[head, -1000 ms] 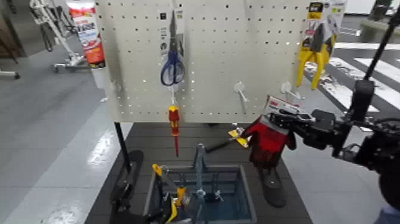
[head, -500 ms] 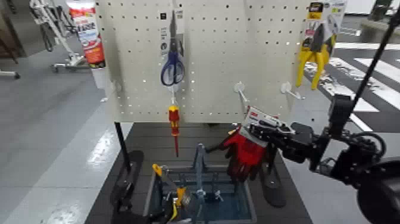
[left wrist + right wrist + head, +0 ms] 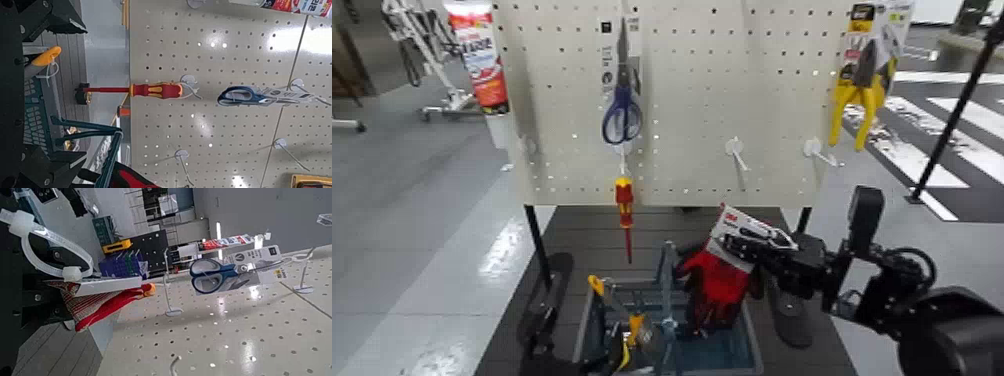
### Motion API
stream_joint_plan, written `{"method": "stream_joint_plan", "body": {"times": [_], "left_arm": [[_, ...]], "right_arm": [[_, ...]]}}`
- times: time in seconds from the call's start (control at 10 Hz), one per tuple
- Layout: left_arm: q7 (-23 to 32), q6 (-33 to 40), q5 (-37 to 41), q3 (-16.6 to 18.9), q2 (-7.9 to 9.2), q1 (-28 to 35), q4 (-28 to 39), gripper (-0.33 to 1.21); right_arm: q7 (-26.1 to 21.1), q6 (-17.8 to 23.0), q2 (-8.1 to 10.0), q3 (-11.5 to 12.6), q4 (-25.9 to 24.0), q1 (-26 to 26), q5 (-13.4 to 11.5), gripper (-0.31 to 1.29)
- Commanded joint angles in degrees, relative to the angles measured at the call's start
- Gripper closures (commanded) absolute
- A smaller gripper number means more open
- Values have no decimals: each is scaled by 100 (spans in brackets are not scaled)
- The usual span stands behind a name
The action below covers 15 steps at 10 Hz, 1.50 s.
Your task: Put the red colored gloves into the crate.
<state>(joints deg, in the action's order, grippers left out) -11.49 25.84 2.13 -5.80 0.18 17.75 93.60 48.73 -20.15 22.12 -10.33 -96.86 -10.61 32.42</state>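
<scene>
**Gloves held by the header card above the crate**

Head view: the right gripper (image 3: 757, 247) is clamped on the white-and-red header card of the red colored gloves (image 3: 716, 282). The card sits between the fingers at the top, and the gloves hang down from it, long axis close to vertical, fingertips pointing down into the crate (image 3: 747, 335). The gloves are above the crate's right half, just beside its upright central handle (image 3: 667, 272), and their lower ends reach rim level; whether they touch the crate cannot be told. The right arm reaches in from the robot's right, roughly level, forearm pointing toward the pegboard (image 3: 712, 90). On the board hang blue-handled scissors (image 3: 621, 108) and a red-and-yellow screwdriver (image 3: 624, 205).

Left wrist view: the screwdriver (image 3: 145, 90), the scissors (image 3: 250, 95) and a strip of the crate (image 3: 35, 102) show, with a bit of red glove (image 3: 133, 178) at the frame's edge. The left gripper's fingers show at the frame's left edge, open.

Right wrist view: the gloves (image 3: 98, 305) hang just beyond the dark gripper body, the white card edge lying across their top, with the scissors (image 3: 215, 274) farther off.
</scene>
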Motion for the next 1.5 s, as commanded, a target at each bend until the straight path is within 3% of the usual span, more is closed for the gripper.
{"method": "stream_joint_plan", "body": {"times": [0.1,0.8,1.4,1.5], "left_arm": [[6,-9,6,0,-571,-9,0,17],[-3,-9,6,-18,-571,-9,-8,17],[-3,-9,6,-35,-562,-18,-8,17],[-3,-9,6,-26,-562,-18,-8,17]], "right_arm": [[22,134,-41,-268,352,-20,124,115],[136,459,-138,-795,1126,-152,168,115],[119,494,-138,-892,1310,-152,80,110],[92,433,-129,-892,1293,-152,80,53]]}}
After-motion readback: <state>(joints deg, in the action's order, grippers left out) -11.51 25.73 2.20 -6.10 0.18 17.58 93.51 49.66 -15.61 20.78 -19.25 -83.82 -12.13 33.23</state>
